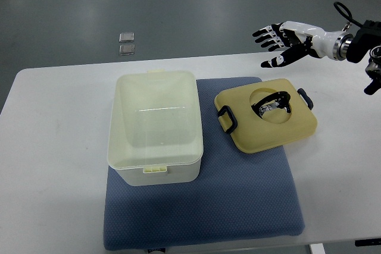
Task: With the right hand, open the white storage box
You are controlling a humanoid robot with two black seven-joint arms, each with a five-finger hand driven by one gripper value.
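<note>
1. Right arm enters from the picture's right edge, upper part, reaching leftward over the far right corner of the tabletop (53,147).
2. Right robot hand (278,41) sits at the end of the arm, white shell with black finger segments, raised clear of the surface.
3. Fingers (265,34) spread and relaxed, pointing left, gripping nothing; thumb apart below them.
4. Wrist: silver ring joint, then black forearm section with a dark cable looping above it.
5. A second black piece of the arm shows at the right edge, just below the forearm.
6. Left arm and left robot hand not visible.
</note>
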